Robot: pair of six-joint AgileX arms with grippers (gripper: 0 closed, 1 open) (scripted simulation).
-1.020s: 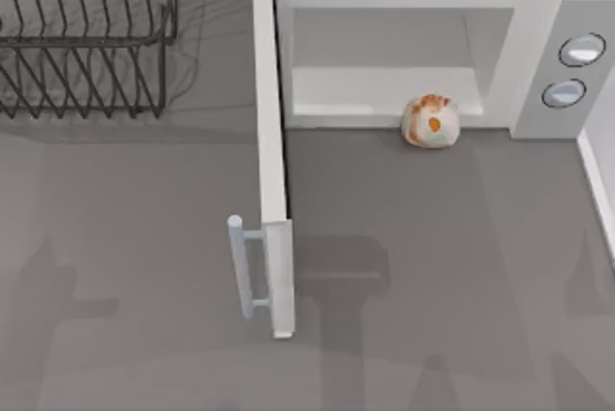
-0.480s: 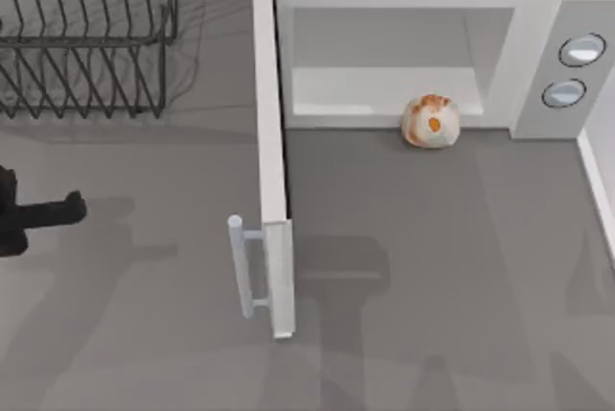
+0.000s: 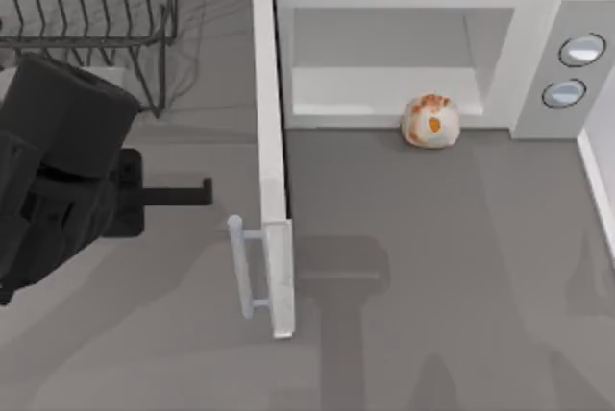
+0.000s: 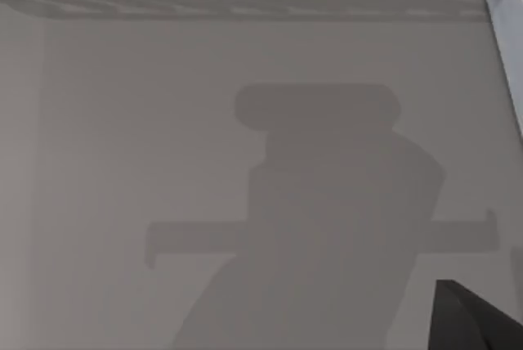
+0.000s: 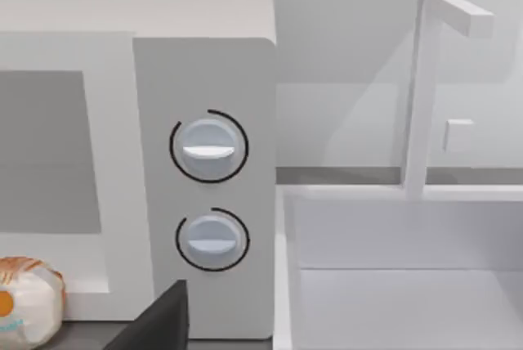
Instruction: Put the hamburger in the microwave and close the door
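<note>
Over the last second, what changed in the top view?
The left arm came in from the table's left edge; its left gripper now reaches toward the outer face of the open door, short of touching it. Nothing was grasped or released. The hamburger stayed at the microwave sill, and the door stayed open.

The left gripper [image 3: 197, 192] is hanging over the table's left side, near the handle of the open door [image 3: 272, 161]. The hamburger [image 3: 431, 121] is sitting at the microwave [image 3: 538, 56] opening's front edge.

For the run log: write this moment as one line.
left gripper: beside door's outer face, near handle | door: open | hamburger: at microwave front lip | right arm: parked
</note>
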